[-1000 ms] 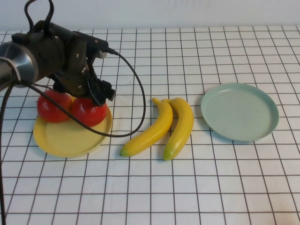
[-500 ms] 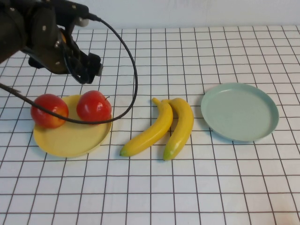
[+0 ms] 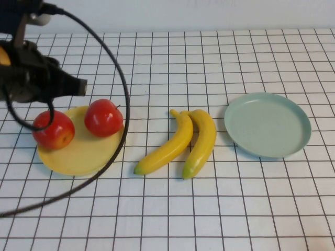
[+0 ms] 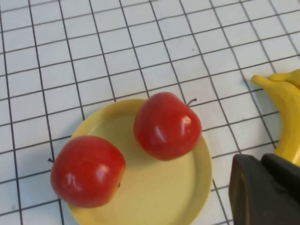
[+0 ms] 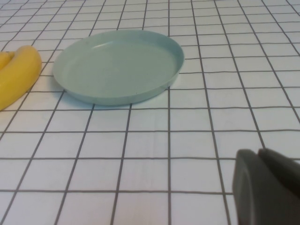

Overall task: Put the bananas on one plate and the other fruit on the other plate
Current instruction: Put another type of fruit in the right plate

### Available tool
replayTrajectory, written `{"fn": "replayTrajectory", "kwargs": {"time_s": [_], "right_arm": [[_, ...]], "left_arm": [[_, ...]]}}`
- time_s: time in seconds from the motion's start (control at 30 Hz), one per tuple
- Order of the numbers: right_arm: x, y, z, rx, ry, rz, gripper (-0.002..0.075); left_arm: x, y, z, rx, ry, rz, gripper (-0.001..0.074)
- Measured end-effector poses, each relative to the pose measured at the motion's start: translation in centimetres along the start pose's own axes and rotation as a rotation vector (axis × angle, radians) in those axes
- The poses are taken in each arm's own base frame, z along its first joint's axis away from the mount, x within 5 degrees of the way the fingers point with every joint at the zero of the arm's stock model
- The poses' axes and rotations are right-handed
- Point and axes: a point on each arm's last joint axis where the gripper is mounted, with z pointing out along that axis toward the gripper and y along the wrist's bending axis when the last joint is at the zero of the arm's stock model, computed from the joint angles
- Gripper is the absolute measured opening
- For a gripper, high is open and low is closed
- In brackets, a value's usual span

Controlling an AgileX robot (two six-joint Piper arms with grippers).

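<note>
While you are looking down from the high camera, the left gripper [image 3: 78, 86] is hanging above the table at the far left, just behind the yellow plate [image 3: 78, 154], with its jaws pressed together and pinching nothing. Its black cable [image 3: 123, 112] is looping down in front of the plate and trailing off toward the near left edge, so it is crossing the space between that plate and the bananas [image 3: 183, 141]. Both apples [image 3: 103, 117] are sitting on the yellow plate, one near its far rim and the other overhanging its left edge; they are near each other but not touching. The two bananas are lying side by side on the checked tablecloth [image 3: 220, 209] in the middle, touching along their upper halves, only a little apart from either plate. The blue-green plate [image 3: 268, 124] is sitting to their right, holding nothing. You are seeing the right gripper [image 5: 265, 187] only in its own wrist camera, low over the cloth near the blue-green plate, jaws pressed together and carrying nothing. Open cloth is stretching across the whole near side and behind the bananas.
</note>
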Motion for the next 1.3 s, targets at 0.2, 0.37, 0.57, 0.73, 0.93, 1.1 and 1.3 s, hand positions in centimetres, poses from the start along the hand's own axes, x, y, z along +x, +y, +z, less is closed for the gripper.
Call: {"fn": "replayTrajectory", "kwargs": {"time_s": [0.2,0.37,0.57,0.73,0.93,1.1,1.3], "right_arm": [[0.0,0.0,0.0,0.0,0.0,0.0,-0.0015],[0.0,0.0,0.0,0.0,0.0,0.0,-0.0015],[0.0,0.0,0.0,0.0,0.0,0.0,-0.0015],[0.0,0.0,0.0,0.0,0.0,0.0,-0.0015],[0.0,0.0,0.0,0.0,0.0,0.0,-0.0015],[0.0,0.0,0.0,0.0,0.0,0.0,-0.0015],[0.0,0.0,0.0,0.0,0.0,0.0,-0.0015]], "left_arm": [[5.5,0.3,-5.7,0.011,-0.214,-0.032,0.0001],[10.3,1.0,-8.0,-0.039,-0.36,-0.002,0.0001],[13.7,2.0,-7.8,-0.136,-0.363,-0.068,0.0001],[14.8,2.5,-9.5,-0.172,-0.42,-0.099,0.0],[17.8,2.4,-9.5,-0.158,-0.535,-0.035,0.0],[22.4,2.2,-8.1,-0.132,-0.56,-0.081,0.0],[25.8,2.0,-7.0,-0.242,-0.612,0.067,0.0]]}}
